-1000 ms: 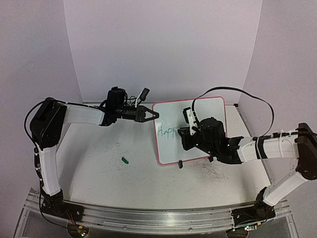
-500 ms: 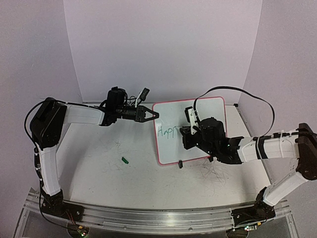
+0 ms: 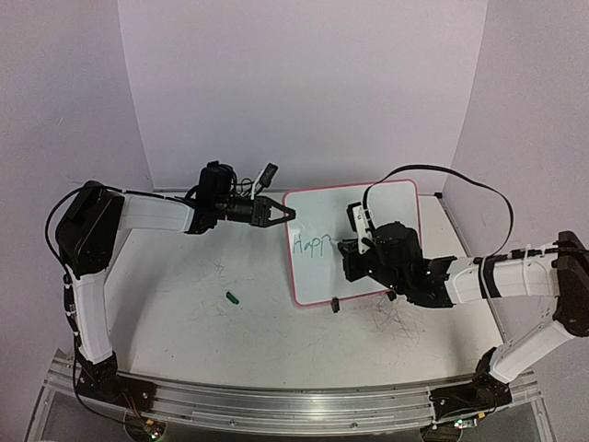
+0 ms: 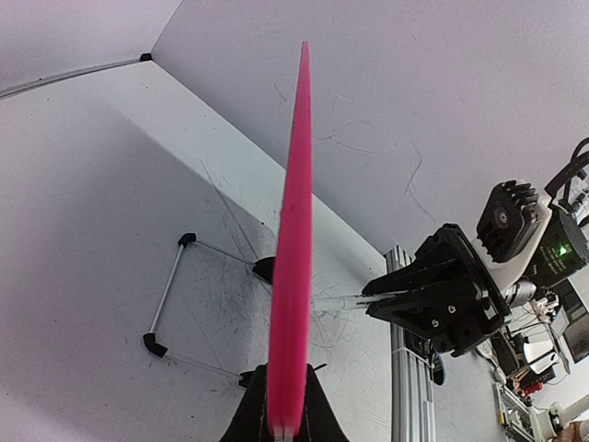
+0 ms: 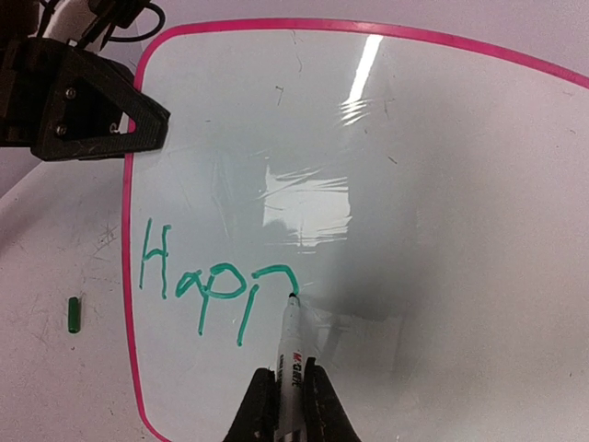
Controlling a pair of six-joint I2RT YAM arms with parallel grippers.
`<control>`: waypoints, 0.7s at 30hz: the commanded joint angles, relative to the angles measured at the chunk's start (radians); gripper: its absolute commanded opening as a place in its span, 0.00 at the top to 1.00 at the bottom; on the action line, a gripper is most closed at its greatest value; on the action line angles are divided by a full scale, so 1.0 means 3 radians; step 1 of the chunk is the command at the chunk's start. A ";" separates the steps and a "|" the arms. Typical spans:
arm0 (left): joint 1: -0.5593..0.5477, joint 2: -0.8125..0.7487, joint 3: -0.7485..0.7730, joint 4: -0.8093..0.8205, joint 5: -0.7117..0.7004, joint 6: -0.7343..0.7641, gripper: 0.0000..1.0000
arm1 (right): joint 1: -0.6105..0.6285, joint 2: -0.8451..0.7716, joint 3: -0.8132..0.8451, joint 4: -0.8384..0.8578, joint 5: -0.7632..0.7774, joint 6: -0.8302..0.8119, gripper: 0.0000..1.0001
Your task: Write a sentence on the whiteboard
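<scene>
Right wrist view: right gripper pinched on a marker, tip just ahead touching the whiteboard at the end of the green sentence, reading "Happ" and one further stroke; left gripper clamped onto the board's pink rim, lettering well below its tips.

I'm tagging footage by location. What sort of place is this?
Probably a robotics lab workcell: a left arm and right arm bolted to an aluminium rail, a plain white backdrop enclosing the scuffed table, and cables and gear beyond its edge.
</scene>
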 commanded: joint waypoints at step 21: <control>-0.0113 -0.0031 -0.0060 -0.0060 -0.0037 0.0119 1.00 | -0.0047 -0.0371 -0.0264 0.0201 -0.0176 -0.0188 1.00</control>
